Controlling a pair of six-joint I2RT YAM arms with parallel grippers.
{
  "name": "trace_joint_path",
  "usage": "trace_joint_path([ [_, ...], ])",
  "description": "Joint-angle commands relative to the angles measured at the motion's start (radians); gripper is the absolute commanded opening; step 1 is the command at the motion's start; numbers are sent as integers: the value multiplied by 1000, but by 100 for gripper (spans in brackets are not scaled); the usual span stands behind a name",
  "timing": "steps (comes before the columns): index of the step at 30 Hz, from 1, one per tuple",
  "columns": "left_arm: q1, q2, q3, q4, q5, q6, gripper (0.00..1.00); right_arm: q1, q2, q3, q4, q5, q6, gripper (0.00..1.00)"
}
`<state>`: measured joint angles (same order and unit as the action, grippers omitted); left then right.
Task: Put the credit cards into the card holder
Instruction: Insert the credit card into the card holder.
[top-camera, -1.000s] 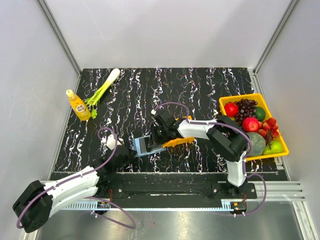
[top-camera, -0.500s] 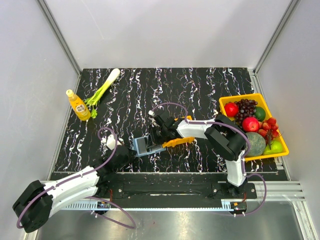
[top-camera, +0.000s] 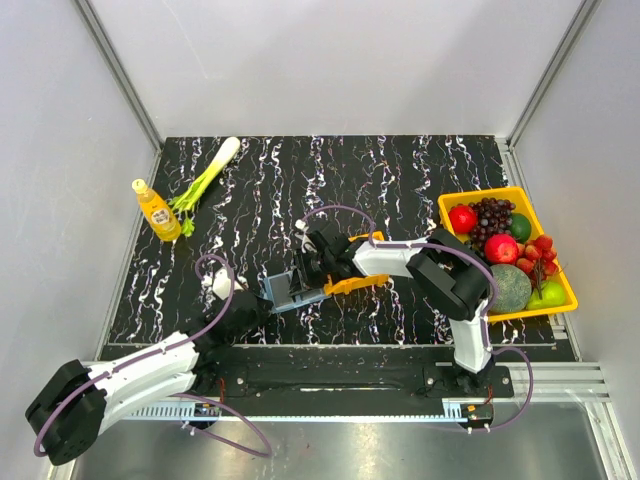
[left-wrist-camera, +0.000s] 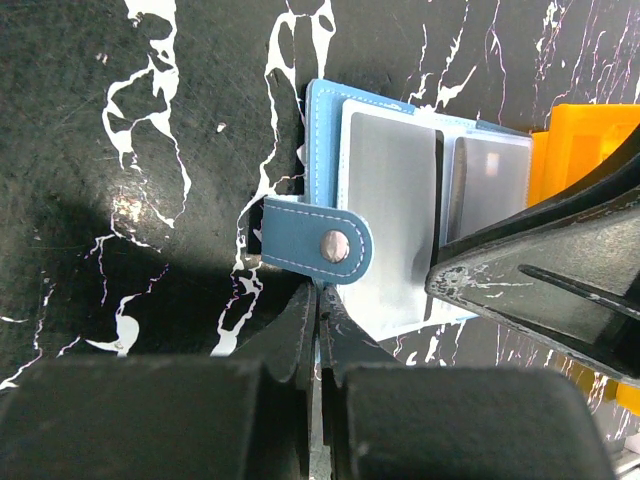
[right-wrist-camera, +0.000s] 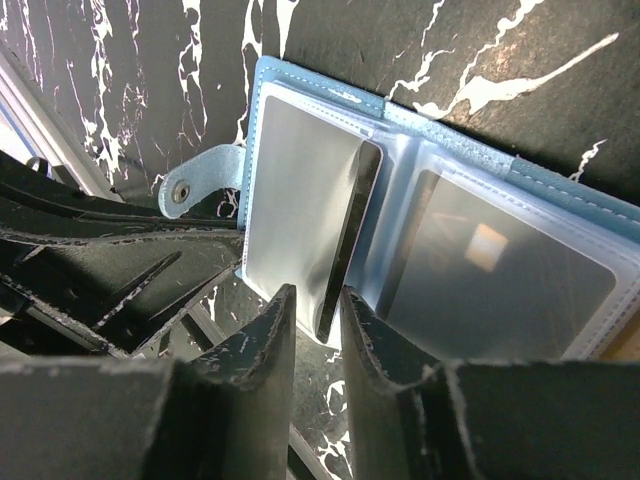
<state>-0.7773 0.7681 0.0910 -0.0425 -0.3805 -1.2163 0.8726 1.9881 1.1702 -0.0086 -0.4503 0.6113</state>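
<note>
Left gripper (left-wrist-camera: 318, 322) jaws together at the card holder (left-wrist-camera: 322, 120) edge by the snap tab (left-wrist-camera: 318, 245) — likely anchoring it. Right gripper (right-wrist-camera: 318, 345) jaws apart around the half-sleeved credit card (right-wrist-camera: 347, 235).

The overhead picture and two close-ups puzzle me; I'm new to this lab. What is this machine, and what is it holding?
Two robot arms are bolted at the near edge of a black table. The overhead picture looks down from behind them; each close-up comes from a wrist camera, its own fingers at the bottom. On the table lie a blue card holder, an orange tray, a yellow fruit bin, a bottle and a green onion. The left gripper is shut beside the holder's snap strap. The right gripper, jaws slightly apart, straddles a dark-edged card partly inside a clear sleeve.
</note>
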Motion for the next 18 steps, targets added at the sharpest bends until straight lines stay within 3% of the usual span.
trace_joint_path([
  [1, 1, 3, -8, 7, -12, 8, 0, 14, 17, -1, 68, -67, 36, 29],
  [13, 3, -7, -10, 3, -14, 9, 0, 14, 29, 9, 95, -99, 48, 31],
  [18, 1, -29, -8, -34, -28, 1, 0, -4, -55, -41, 64, 45, 48, 36],
])
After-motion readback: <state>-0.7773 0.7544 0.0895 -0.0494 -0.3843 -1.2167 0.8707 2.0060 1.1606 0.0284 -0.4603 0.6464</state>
